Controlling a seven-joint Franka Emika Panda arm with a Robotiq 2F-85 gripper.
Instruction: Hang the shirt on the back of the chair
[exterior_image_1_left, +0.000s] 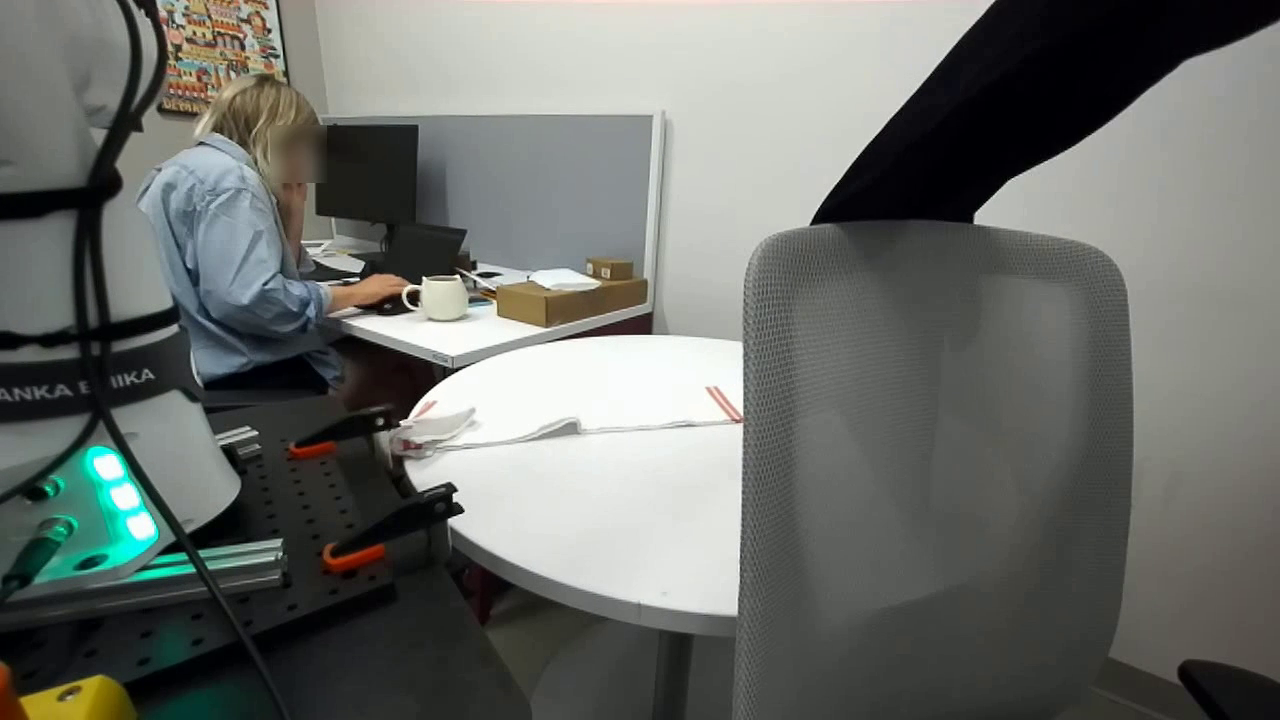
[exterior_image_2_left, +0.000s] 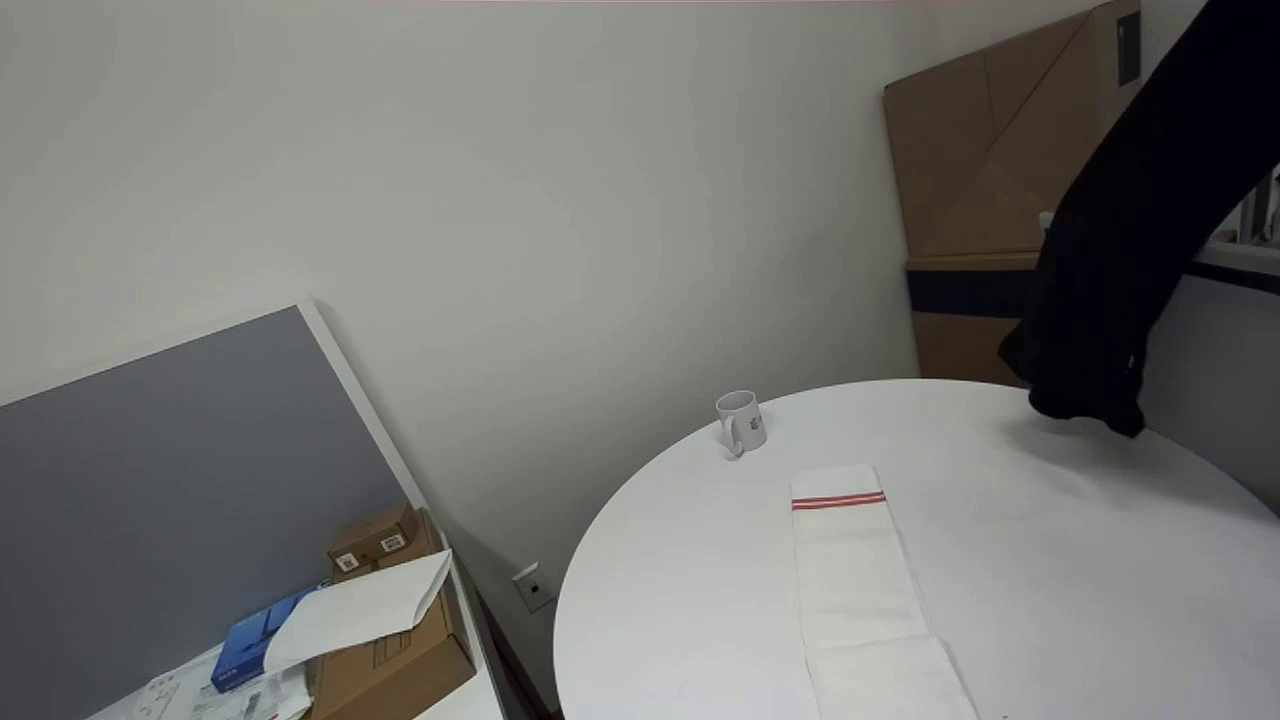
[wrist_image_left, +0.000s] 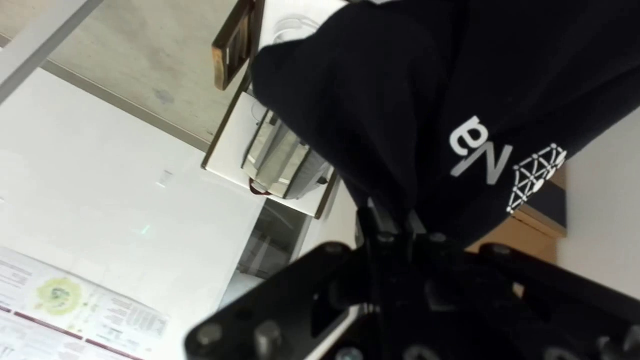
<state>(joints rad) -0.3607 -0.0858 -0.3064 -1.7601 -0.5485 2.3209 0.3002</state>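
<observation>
The black shirt (exterior_image_1_left: 960, 120) hangs slanting from the upper right in an exterior view, its lower part passing out of sight at the top edge of the grey mesh chair back (exterior_image_1_left: 940, 450). In an exterior view the shirt (exterior_image_2_left: 1120, 270) also slants down, its loose end low over the far right of the table. The wrist view shows the shirt (wrist_image_left: 390, 100) bunched at the fingertips, with white print on it. My gripper (wrist_image_left: 399, 220) is shut on the shirt; it is out of frame in both exterior views. I cannot tell whether the shirt touches the chair.
A round white table (exterior_image_1_left: 570, 520) stands beside the chair with a folded white red-striped towel (exterior_image_2_left: 865, 590) and a white mug (exterior_image_2_left: 741, 420) on it. A person (exterior_image_1_left: 235, 240) sits at a desk behind. Cardboard boxes (exterior_image_2_left: 1000, 160) stand in the corner.
</observation>
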